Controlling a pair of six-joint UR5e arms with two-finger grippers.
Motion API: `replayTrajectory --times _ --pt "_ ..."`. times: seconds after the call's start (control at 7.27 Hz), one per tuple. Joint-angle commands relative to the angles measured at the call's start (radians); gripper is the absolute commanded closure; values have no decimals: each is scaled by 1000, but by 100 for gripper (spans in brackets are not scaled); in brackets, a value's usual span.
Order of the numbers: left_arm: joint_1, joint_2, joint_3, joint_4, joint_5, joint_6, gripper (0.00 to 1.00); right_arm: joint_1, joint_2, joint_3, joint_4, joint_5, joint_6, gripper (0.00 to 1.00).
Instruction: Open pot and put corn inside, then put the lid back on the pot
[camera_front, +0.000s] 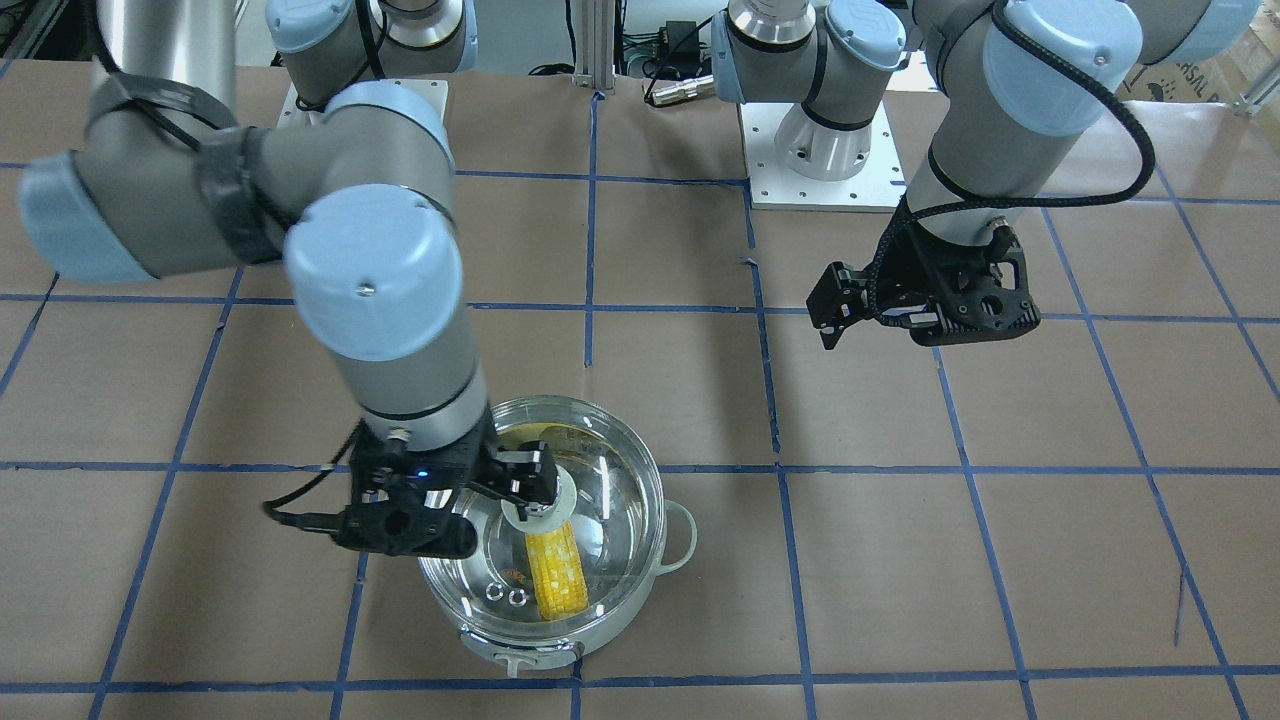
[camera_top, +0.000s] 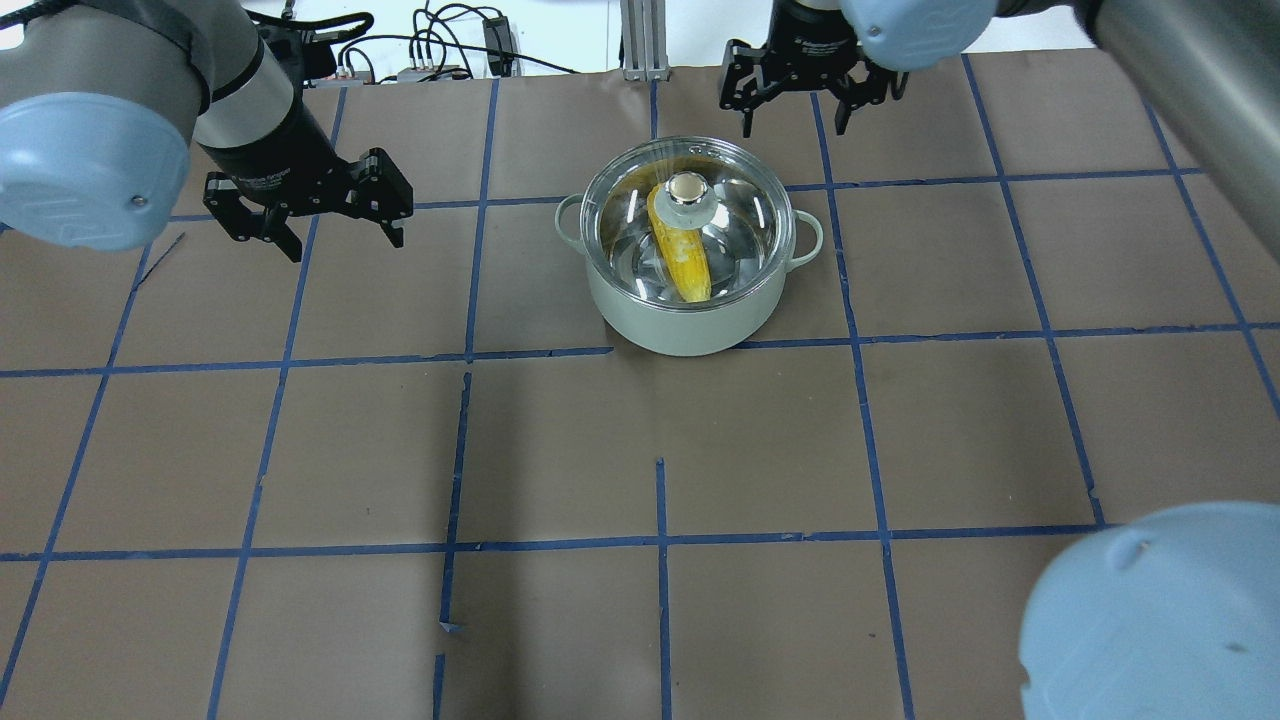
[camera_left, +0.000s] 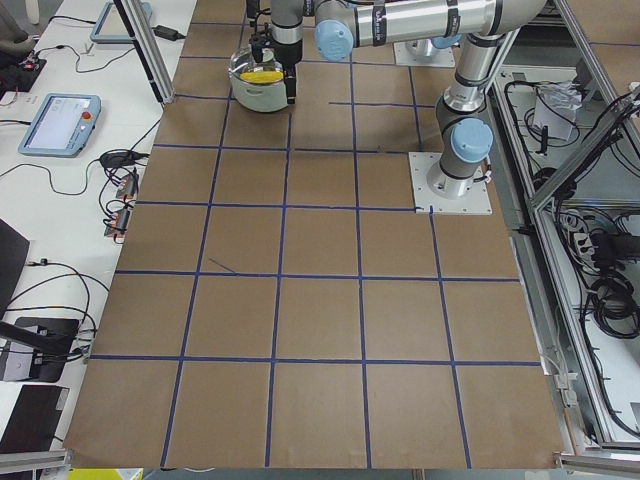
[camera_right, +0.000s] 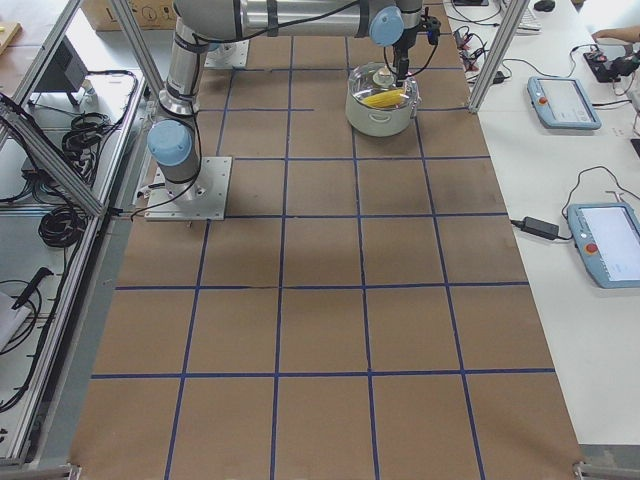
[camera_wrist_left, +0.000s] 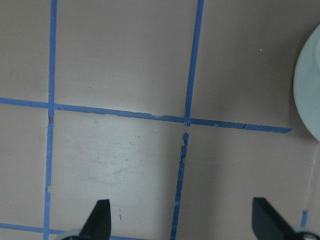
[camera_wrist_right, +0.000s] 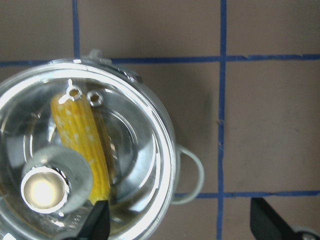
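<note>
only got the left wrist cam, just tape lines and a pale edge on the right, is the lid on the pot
Observer: Yes, the lid sits on the pot.
Operator: corn in there?
Observer: The corn lies inside, visible through the glass.
Operator: is the right gripper holding the knob
Observer: No. The right gripper is open above the pot, and the knob lies outside its fingers.
</note>
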Motion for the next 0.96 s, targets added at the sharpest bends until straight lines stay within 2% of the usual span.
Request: replayTrajectory --times 0.0,0.14,0.41,0.83 --pt "0 2 -9 -1 2 2 0 -36 -196 197 35 -2 -98 0" --pt "0 2 -9 -1 -1 2 0 -76 -260 230 27 -2 -132 0" --pt "0 3 -10 -1 1 2 0 -130 -326 229 122 -2 -215 0" --pt "0 3 -6 1 2 2 0 -122 -329 222 125 -2 -195 0"
